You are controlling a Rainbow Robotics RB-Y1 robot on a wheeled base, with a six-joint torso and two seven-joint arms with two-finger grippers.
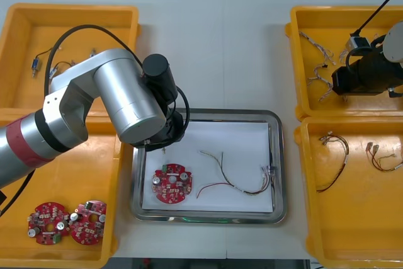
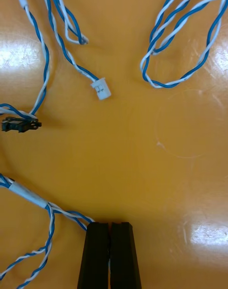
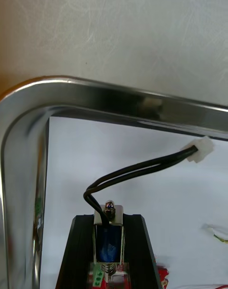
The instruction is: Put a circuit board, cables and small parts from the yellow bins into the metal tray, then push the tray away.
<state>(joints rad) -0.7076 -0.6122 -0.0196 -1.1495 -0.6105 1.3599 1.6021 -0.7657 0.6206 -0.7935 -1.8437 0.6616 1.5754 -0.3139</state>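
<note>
The left pincer is clenched on a small metal part with a blue coil, which sits between the black fingers; a looped black cable rises from the part and ends in a white plug; pincer and part hang over the white inside of the shiny metal tray, close to one rounded corner, with the light table beyond the rim; in the front view the silver left arm covers the tray's far left corner. In the tray lie a round red circuit board near its left side and a red and yellow cable to the right, apart from it; two more red circuit boards lie side by side in the near left yellow bin. The right pincer is low over the floor of the far right yellow bin, its fingers pressed together; a twisted blue and white cable runs right up to the fingertips, and I cannot tell whether it is pinched there; more blue and white cables lie spread on the bin floor ahead.
</note>
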